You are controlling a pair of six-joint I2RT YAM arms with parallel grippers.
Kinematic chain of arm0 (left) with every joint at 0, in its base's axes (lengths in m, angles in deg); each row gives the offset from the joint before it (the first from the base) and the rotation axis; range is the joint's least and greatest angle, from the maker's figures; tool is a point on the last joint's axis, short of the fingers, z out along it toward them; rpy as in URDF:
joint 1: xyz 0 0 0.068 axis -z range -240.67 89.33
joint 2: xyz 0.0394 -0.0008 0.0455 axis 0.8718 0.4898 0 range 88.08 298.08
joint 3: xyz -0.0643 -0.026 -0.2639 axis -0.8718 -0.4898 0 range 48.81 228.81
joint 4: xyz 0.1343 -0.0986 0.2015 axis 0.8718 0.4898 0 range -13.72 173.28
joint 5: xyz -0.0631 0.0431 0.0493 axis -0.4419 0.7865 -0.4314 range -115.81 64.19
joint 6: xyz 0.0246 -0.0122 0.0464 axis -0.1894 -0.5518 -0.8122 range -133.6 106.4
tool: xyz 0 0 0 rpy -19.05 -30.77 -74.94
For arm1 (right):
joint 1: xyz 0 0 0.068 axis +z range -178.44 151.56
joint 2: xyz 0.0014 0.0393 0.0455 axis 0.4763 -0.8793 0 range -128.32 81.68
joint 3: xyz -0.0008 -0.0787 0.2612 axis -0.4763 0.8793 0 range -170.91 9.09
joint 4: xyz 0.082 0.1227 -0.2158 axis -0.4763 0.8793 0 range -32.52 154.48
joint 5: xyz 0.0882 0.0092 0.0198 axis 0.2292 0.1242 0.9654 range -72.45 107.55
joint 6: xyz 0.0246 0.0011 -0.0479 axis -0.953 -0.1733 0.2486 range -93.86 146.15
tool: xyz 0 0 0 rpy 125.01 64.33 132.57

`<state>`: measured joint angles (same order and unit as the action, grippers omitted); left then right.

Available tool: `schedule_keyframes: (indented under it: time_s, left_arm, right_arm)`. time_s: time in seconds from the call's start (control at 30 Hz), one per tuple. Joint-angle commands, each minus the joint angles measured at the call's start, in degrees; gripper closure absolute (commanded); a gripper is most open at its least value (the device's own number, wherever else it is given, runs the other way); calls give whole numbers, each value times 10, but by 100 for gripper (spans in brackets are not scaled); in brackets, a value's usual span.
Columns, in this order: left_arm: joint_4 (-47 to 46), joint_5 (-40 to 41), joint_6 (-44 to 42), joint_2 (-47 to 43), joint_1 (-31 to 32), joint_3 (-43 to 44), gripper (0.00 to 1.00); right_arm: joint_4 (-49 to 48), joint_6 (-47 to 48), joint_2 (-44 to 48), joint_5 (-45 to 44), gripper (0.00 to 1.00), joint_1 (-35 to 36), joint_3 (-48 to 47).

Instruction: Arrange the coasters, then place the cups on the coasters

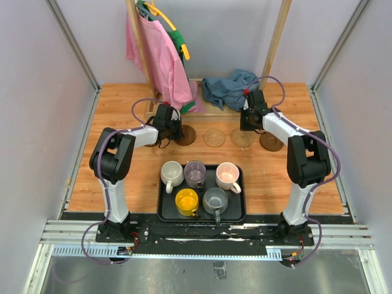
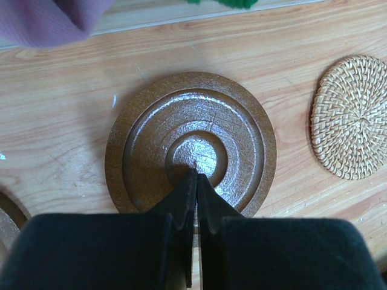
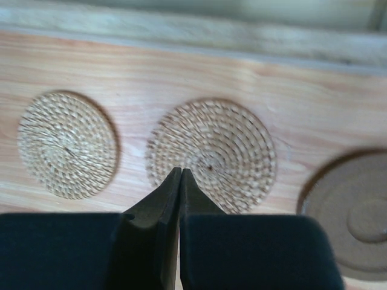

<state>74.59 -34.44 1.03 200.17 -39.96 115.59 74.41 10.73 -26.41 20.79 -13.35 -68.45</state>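
Left tool (image 2: 195, 179) pinched shut, empty, tips at the centre of the brown coaster (image 2: 190, 142), mid-frame. Right tool (image 3: 180, 176) shut too, empty, over the woven coaster (image 3: 211, 154). Slide the discs flat with shut tips and keep the row evenly spaced. Cups (image 1: 195, 173) sit in the tray (image 1: 166, 209), lower centre.

The dark brown coasters (image 2: 190, 142) carry concentric rings; the light tan coasters (image 3: 210, 154) show a basket weave. On the black tray (image 1: 237, 207), the cream-white cup (image 1: 171, 173) sits at ten o'clock, pale purple cup (image 1: 195, 173) at twelve, pink cup (image 1: 228, 176) at two, yellow cup (image 1: 187, 200) at seven, grey cup (image 1: 215, 199) at five.
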Motion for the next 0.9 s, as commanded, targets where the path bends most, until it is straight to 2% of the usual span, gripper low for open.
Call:
schedule_keyframes:
  time_s: [0.0, 0.23, 0.87]
  left_arm:
    - [29, 18, -4, -14, 3, -16, 96]
    - [40, 31, -7, -17, 3, -16, 96]
    - [48, 62, -12, -20, 3, -23, 97]
  right_arm:
    - [-9, 9, -30, 47, 98, 25, -43]
    - [-8, 14, -78, 93, 98, 59, -80]
    - [3, 25, -125, 122, 98, 103, -104]
